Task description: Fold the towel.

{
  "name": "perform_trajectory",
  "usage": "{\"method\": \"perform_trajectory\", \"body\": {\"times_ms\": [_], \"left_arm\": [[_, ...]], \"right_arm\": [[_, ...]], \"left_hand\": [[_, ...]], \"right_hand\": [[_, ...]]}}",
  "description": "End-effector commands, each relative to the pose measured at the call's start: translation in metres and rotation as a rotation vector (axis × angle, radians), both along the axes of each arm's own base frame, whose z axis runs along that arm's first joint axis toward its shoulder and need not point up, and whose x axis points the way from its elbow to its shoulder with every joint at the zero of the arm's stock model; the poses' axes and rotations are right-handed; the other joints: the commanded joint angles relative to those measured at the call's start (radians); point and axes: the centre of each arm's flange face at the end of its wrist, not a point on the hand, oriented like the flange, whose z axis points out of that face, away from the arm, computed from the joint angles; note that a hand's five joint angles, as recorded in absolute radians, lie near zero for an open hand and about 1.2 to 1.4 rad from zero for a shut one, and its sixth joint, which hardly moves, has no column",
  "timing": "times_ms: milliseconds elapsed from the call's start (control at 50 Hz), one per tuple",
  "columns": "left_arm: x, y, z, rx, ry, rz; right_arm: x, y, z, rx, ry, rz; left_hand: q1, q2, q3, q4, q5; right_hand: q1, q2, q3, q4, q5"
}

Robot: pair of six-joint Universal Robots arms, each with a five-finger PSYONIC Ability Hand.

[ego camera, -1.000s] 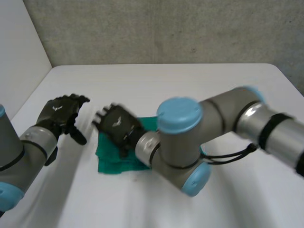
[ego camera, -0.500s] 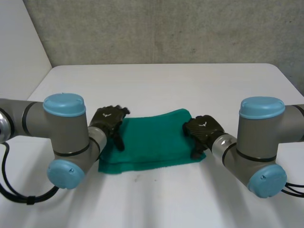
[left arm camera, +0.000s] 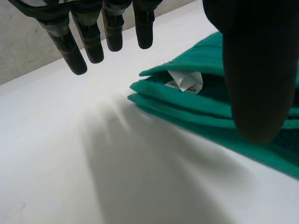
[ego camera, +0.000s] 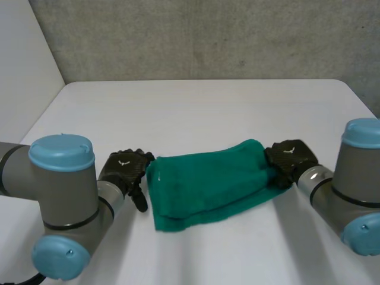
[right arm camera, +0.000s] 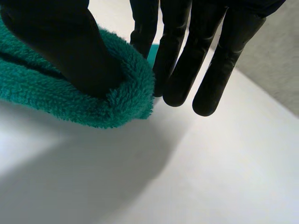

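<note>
Folded green towel [ego camera: 208, 181] lies mid-bench [ego camera: 196, 113], with a white label [left arm camera: 184, 81] tucked in its L end. L hand [ego camera: 126, 169]: fingers straight and spread, just off the L end, holding nothing. R hand [ego camera: 289, 157]: thumb sunk in the R end, straight fingers [right arm camera: 180, 60] against it, pinching the pile.

White table [ego camera: 196, 107] before a grey, seemingly concrete wall [ego camera: 208, 35].

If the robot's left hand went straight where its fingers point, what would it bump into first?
Probably the bare table: the left hand points down at it, just beside the towel.
</note>
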Motion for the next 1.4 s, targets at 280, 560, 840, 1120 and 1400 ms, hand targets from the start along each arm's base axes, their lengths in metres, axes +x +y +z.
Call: {"method": "perform_trajectory", "body": {"times_ms": [280,560,840,1120,1400], "left_arm": [[0.019,0.004,0.054,-0.130,0.076,0.051],[-0.007,-0.005,0.076,-0.157,0.242,0.033],[-0.056,0.013,0.029,0.040,0.248,-0.043],[-0.014,0.025,-0.020,0.160,0.101,0.153],[-0.023,0.020,0.014,0.083,0.185,0.102]], "right_arm": [[0.137,0.118,0.016,-0.117,0.011,0.701],[0.106,0.083,0.073,-0.198,-0.108,0.389],[0.070,0.045,0.060,0.082,-0.274,0.256],[0.089,0.013,-0.024,0.335,-0.161,0.219],[0.082,0.006,0.021,0.164,-0.190,0.191]], "left_hand": [[-0.027,-0.010,-0.027,-0.006,-0.018],[-0.009,0.008,-0.009,0.012,0.000],[0.006,0.022,0.005,0.026,0.014],[-0.015,0.002,-0.015,0.006,-0.006],[-0.018,-0.001,-0.018,0.003,-0.009]], "right_hand": [[0.469,0.239,0.218,0.207,0.249],[-0.753,-0.982,-1.004,-1.014,-0.973],[-0.753,-0.982,-1.004,-1.014,-0.973],[-0.753,-0.982,-1.004,-1.014,-0.973],[-0.753,-0.982,-1.004,-1.014,-0.973]]}}
